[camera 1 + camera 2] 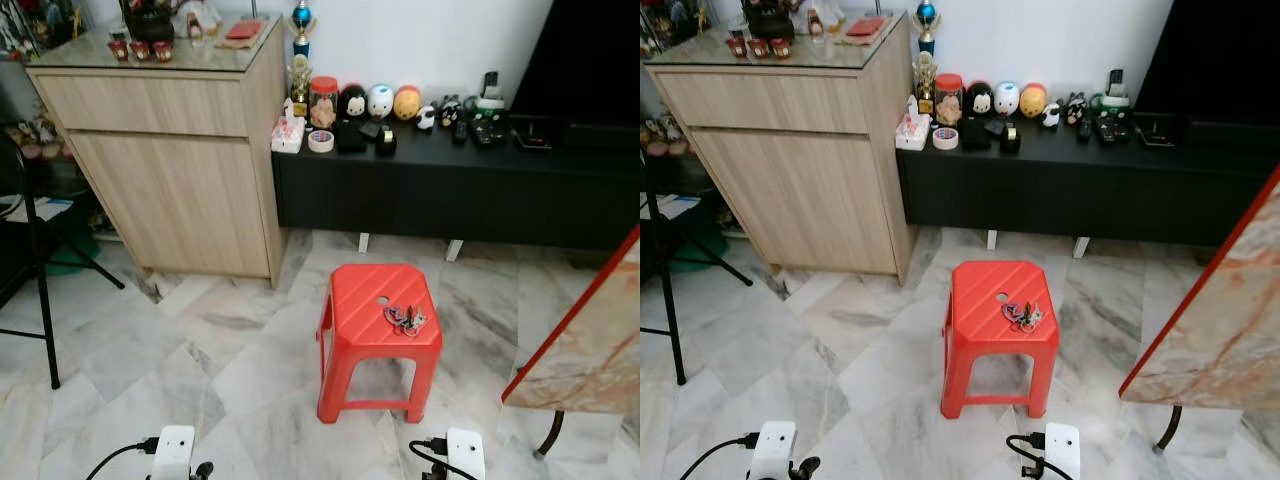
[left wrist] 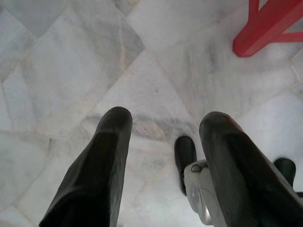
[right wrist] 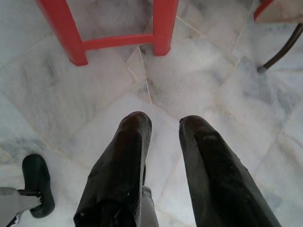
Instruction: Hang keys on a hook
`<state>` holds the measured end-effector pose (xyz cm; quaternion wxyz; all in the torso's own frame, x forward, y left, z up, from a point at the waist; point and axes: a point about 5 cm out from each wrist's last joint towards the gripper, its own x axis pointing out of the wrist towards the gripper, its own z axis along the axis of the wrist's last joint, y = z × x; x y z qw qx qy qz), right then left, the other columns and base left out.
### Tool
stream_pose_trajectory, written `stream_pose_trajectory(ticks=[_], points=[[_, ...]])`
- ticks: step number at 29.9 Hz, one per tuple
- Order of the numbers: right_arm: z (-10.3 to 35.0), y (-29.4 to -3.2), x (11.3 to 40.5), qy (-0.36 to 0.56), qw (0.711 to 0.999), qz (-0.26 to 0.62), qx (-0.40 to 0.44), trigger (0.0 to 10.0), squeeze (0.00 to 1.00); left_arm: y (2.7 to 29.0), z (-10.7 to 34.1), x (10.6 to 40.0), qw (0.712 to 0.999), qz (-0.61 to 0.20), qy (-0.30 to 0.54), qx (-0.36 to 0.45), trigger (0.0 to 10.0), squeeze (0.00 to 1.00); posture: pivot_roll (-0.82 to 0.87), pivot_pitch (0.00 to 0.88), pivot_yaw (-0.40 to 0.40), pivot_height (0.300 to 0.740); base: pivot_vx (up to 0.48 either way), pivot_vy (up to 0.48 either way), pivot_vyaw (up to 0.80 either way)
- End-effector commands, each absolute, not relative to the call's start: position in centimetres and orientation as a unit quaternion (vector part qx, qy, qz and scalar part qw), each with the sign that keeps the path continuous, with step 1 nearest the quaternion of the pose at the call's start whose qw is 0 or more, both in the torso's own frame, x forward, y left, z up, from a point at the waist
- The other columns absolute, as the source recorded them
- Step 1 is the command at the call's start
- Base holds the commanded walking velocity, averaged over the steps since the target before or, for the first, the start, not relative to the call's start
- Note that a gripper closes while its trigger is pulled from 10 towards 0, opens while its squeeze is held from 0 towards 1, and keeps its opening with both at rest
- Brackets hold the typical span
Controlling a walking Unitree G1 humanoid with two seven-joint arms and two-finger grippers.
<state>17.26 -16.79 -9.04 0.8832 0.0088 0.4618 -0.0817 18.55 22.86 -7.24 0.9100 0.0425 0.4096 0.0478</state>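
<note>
A bunch of keys (image 1: 405, 319) with coloured tags lies on the right part of the seat of a red plastic stool (image 1: 372, 300) standing on the marble floor ahead of me. Both arms hang low at the bottom of the eye views. My left gripper (image 2: 163, 120) points down at the floor, open with nothing between its fingers, and a red stool leg (image 2: 265, 28) shows nearby. My right gripper (image 3: 164, 124) also points at the floor, open and empty, just short of the stool's legs (image 3: 118, 40).
A wooden cabinet (image 1: 170, 150) stands at the left. A low black console (image 1: 450, 185) along the wall carries figurines, tape and remotes. A marble-patterned table edge (image 1: 590, 340) juts in at right. A black stand leg (image 1: 40, 290) is at far left.
</note>
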Motion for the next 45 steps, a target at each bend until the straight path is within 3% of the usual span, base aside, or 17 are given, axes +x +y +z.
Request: stream_pose_trajectory(ticks=[1,6,37,45], points=[[-9.0,-16.9,17.4,0.459,0.885,-0.074,-0.004,10.0,0.0,23.0,-7.4,18.3,0.907,0.049,0.417,0.042,10.0,0.0,0.06,0.0,-0.034,0.74,0.27,0.0,0.55],[-9.0,-16.9,17.4,0.458,0.886,-0.073,-0.003,10.0,0.0,22.9,-7.4,18.3,0.907,0.049,0.417,0.041,10.0,0.0,0.06,0.0,-0.036,0.74,0.272,0.0,0.8],[-8.5,-16.4,18.2,0.438,0.896,-0.071,0.012,10.0,0.0,22.5,-7.6,18.0,0.906,0.047,0.419,0.038,10.0,0.0,0.06,0.0,-0.039,0.74,0.273,0.0,0.0],[-7.8,-15.9,19.5,0.41,0.909,-0.068,0.03,10.0,0.0,22.5,-7.4,18.3,0.911,0.047,0.409,0.029,10.0,0.0,0.06,0.0,-0.037,0.74,0.0,0.0,0.0]])
